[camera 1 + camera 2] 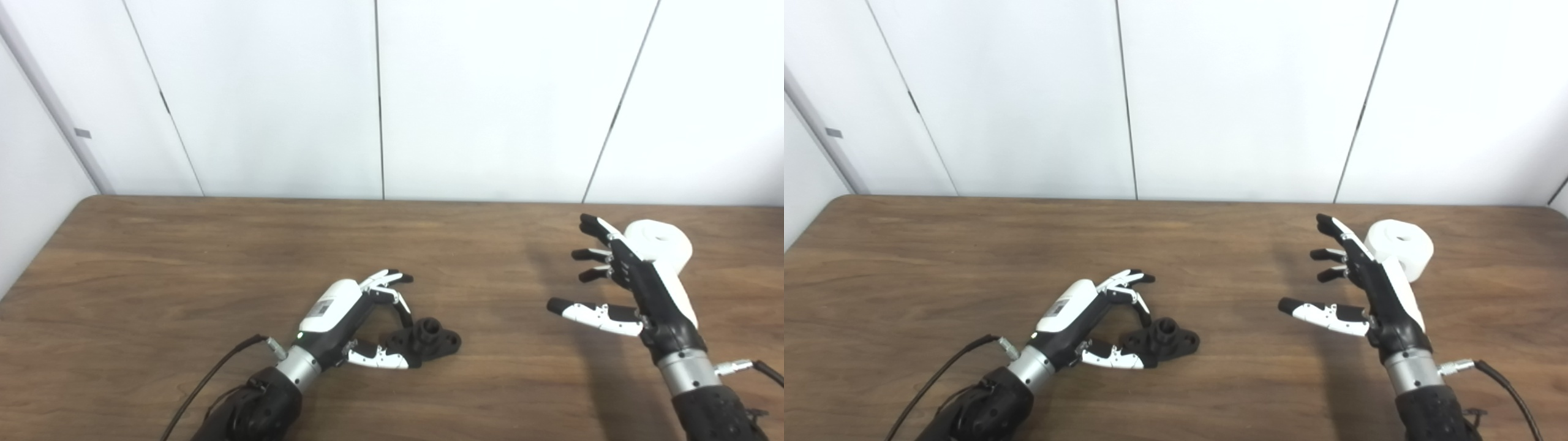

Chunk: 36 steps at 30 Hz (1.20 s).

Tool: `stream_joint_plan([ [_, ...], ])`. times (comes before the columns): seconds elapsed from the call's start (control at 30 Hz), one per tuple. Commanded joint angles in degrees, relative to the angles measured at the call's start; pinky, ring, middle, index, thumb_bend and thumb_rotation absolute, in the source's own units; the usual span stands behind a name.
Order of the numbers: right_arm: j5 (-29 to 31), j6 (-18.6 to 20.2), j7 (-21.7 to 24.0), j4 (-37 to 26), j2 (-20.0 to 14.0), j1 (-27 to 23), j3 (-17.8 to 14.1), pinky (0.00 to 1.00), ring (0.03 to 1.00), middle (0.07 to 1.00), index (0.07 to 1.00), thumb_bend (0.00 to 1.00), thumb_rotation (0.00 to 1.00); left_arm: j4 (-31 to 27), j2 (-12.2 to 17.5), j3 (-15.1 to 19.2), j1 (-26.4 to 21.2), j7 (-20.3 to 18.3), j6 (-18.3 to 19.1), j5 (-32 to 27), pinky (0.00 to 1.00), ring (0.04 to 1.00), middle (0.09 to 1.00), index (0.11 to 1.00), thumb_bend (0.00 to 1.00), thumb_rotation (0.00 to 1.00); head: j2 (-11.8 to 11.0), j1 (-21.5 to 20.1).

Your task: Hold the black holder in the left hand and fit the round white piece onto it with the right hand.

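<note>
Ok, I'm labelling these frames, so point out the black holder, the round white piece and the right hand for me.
black holder (pixel 429 340): left eye view, on its raised central hub.
round white piece (pixel 1405 242): right eye view, on its top face beside the centre hole.
right hand (pixel 1381 294): right eye view, on the dark palm.

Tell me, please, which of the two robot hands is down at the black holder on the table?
The left robot hand: its fingers curl around the black holder lying on the table. The right robot hand is raised and spread open, beside the round white piece.
</note>
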Motion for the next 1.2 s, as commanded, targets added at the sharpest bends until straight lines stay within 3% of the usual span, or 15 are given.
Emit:
stream_joint_plan([
  [0.0, 0.0, -2.2, -0.8, -2.5, -1.2, -1.4, -0.9, 0.60, 0.753, 0.898, 0.896, 0.66, 0.28, 2.6, 0.2, -2.0, 1.7, -4.8, 1.0, 0.1, 0.83, 0.952, 0.893, 0.480, 0.52, 0.06, 0.1, -0.2],
  [0.17, 1.3, -0.5, 0.0, -5.6, -2.2, -2.4, -2.5, 0.60, 0.749, 0.899, 0.893, 0.67, 0.27, 3.1, 0.7, -2.1, 1.7, -5.0, 0.2, 0.5, 0.85, 0.948, 0.900, 0.481, 0.52, 0.06, -0.2, -3.7],
  [0.33, -3.7, -1.9, -1.4, -7.4, -6.6, -5.9, -4.8, 0.53, 0.716, 0.874, 0.854, 0.75, 0.23, 4.5, 1.5, -1.7, 1.8, -4.8, -2.3, -0.2, 0.85, 0.947, 0.899, 0.481, 0.52, 0.06, -1.6, -10.6],
  [0.5, -3.2, -2.0, -2.7, -5.3, -10.3, -9.1, -9.2, 0.60, 0.747, 0.873, 0.851, 0.77, 0.22, 4.2, 2.1, -1.4, 2.1, -5.2, -1.5, 0.1, 0.82, 0.941, 0.896, 0.482, 0.52, 0.05, -3.0, -14.9],
  [0.73, -6.3, -3.6, -6.0, 1.7, -15.9, -11.6, -13.3, 0.69, 0.829, 0.898, 0.860, 0.76, 0.34, 4.4, 2.8, -1.4, 2.7, -6.3, -1.4, -0.4, 0.83, 0.950, 0.904, 0.483, 0.52, 0.05, -5.0, -19.8],
  [0.83, -7.9, 0.8, -3.7, 2.7, -19.0, -12.2, -12.9, 0.74, 0.869, 0.922, 0.873, 0.78, 0.34, 4.8, 2.7, -1.4, 2.9, -5.9, -1.8, -0.2, 0.81, 0.941, 0.897, 0.483, 0.52, 0.05, -5.4, -20.4],
  [0.93, -6.4, 4.7, 1.5, 5.7, -22.7, -12.5, -11.6, 0.85, 0.976, 0.986, 0.922, 0.88, 0.42, 5.2, 2.7, -1.3, 3.1, -5.6, -2.1, -0.2, 0.81, 0.935, 0.889, 0.483, 0.52, 0.05, -5.7, -20.5],
  [1.03, -6.3, 7.7, 5.5, 8.8, -25.3, -13.5, -9.0, 0.81, 0.984, 0.999, 0.949, 0.97, 0.46, 5.3, 2.6, -1.2, 3.2, -5.4, -2.9, -0.5, 0.80, 0.929, 0.882, 0.483, 0.52, 0.05, -5.5, -20.6],
  [1.17, -7.7, 10.7, 9.0, 11.8, -26.9, -15.3, -4.8, 0.79, 0.965, 1.000, 0.960, 0.99, 0.42, 5.2, 2.5, -0.7, 3.6, -5.2, -3.4, -1.0, 0.78, 0.924, 0.874, 0.483, 0.52, 0.05, -5.6, -20.8],
])
